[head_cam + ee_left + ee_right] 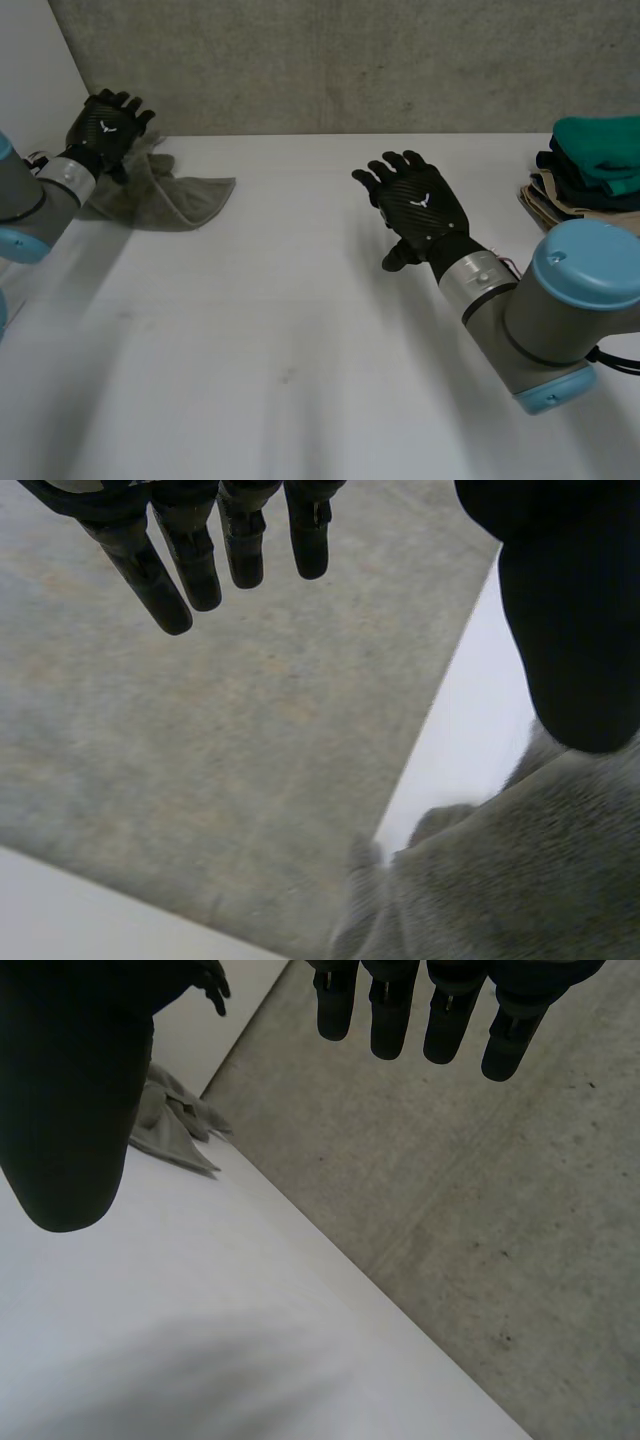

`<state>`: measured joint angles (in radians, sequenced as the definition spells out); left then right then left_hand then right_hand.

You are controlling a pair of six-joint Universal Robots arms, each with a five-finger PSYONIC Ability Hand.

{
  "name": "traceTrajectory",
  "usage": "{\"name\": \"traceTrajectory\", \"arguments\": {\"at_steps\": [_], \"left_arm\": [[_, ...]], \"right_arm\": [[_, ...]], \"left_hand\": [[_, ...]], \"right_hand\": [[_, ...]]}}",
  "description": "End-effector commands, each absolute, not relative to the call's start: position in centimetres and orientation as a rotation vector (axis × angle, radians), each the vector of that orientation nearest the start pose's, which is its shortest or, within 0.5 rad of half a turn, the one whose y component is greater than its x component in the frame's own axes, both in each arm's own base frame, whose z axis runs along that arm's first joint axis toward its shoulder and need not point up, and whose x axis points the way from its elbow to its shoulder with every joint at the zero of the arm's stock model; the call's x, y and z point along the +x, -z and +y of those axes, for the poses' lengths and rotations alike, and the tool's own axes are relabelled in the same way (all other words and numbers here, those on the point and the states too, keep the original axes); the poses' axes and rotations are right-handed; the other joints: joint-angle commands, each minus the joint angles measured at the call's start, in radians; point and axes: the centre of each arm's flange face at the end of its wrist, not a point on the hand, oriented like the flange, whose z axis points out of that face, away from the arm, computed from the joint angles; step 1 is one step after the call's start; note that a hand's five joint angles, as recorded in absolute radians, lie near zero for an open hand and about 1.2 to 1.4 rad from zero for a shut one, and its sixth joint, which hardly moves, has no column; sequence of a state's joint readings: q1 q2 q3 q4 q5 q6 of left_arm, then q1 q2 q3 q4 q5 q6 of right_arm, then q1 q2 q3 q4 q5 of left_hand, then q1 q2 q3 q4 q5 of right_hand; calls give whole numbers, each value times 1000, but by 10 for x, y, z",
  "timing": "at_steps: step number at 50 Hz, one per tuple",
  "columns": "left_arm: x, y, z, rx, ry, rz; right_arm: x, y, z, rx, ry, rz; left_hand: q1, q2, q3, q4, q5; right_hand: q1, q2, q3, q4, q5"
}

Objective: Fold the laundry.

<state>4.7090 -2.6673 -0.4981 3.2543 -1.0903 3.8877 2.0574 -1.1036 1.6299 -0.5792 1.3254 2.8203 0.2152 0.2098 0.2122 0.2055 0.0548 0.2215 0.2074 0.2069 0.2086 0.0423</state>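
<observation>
The left hand (108,125) and forearm hide one end of the grey towel (175,195) at the far-left corner of the tabletop (300,350). The folded clothes stack (590,165) at its right edge runs past the head view's border.

Soft, even light leaves the white table (300,380) bright, the grey wall (350,60) duller.

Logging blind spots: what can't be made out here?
Head view: the folded stack is cut off by the picture's edge and partly behind the right arm; its item count is unclear.
Head view: the left hand and its forearm cover part of the grey towel; contact cannot be told.
Left wrist view: the thumb hides part of the towel.
</observation>
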Motion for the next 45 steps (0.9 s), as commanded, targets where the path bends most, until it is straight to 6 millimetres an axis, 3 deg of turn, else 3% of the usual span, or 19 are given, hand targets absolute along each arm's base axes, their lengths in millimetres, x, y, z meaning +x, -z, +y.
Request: {"name": "traceTrajectory", "arguments": {"at_steps": [1,8,18,25,38,45], "left_arm": [[-182,-166,-510,1340,1969,1700],[-188,-143,-510,1457,1837,1591],[-192,-119,-515,1501,1823,1492],[-191,-101,-514,1625,1784,1364],[-186,-102,-504,1773,1818,1326],[-182,-102,-502,1805,1805,1338]], "right_arm": [[319,-180,-271,-1039,2063,1702],[321,-173,-268,-1087,2066,1704],[322,-170,-269,-1134,2086,1703],[322,-170,-269,-1142,2089,1700],[322,-171,-269,-1141,2093,1701],[323,-172,-270,-1141,2099,1696]], "left_hand": [[19,24,22,28,5],[13,18,16,23,-1],[16,21,19,26,2],[45,51,48,55,31],[180,186,183,190,166],[380,385,383,389,365]], "right_hand": [[-47,-33,-32,-34,-42],[-47,-33,-32,-34,-42],[-47,-33,-32,-34,-42],[-47,-33,-32,-34,-42],[-47,-33,-32,-34,-42],[-47,-33,-32,-34,-42]]}}
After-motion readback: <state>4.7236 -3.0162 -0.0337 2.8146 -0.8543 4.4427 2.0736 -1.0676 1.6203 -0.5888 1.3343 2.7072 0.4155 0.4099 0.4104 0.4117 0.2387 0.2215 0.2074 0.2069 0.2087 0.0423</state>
